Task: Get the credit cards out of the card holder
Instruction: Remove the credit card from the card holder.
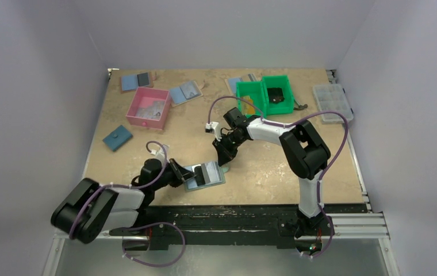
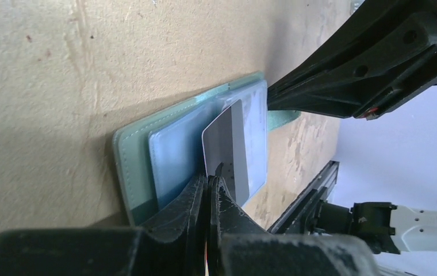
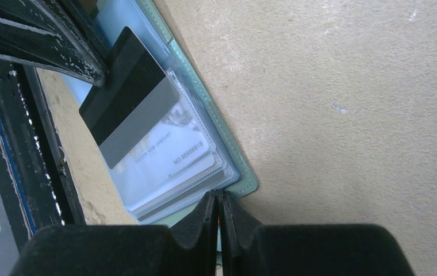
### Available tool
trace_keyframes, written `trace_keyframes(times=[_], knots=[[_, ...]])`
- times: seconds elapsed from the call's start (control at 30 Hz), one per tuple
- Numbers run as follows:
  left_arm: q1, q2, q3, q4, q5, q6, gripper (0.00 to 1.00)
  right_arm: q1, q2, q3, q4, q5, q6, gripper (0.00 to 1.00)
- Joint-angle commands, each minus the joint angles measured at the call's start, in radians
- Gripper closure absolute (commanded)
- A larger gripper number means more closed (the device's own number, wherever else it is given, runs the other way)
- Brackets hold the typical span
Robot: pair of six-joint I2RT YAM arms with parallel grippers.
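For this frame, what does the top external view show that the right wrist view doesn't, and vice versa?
Only top external: the pink bin, the green bin, the clear organizer and the dark blue wallet. Only right wrist: the printed number on a sleeved card, and the right gripper pinching the holder's edge. Both: the open card holder, with the left gripper gripping a credit card that sticks out of it.
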Motion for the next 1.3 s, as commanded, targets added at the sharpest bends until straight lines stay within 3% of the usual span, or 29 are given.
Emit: trace_keyframes(times=[0.0, 0.2, 0.43, 0.8, 0.97, 1.13, 1.27], knots=[[0.008, -0.168, -0.019, -0.367, -0.105, 0.095, 1.0, 0.003, 0.047, -0.009, -0.017, 0.138, -0.041, 0.86], [0.01, -0.359, 0.05, -0.595, -0.125, 0.145, 1.0, 0.002, 0.036, -0.009, -0.021, 0.135, -0.046, 0.86], [0.01, -0.523, 0.15, -0.848, -0.152, 0.215, 1.0, 0.0, -0.022, -0.005, -0.028, 0.125, -0.065, 0.74], [0.01, -0.608, 0.273, -0.972, -0.16, 0.217, 1.0, -0.034, -0.173, -0.011, -0.046, 0.071, -0.125, 0.63], [0.01, -0.646, 0.353, -0.984, -0.109, 0.284, 1.0, -0.036, -0.261, -0.01, -0.089, -0.021, -0.227, 0.53], [0.009, -0.628, 0.408, -0.891, -0.012, 0.396, 1.0, -0.036, -0.416, -0.025, -0.143, -0.162, -0.394, 0.39], [-0.002, -0.561, 0.479, -0.833, 0.039, 0.482, 1.0, -0.059, -0.567, -0.049, -0.16, -0.273, -0.532, 0.19]])
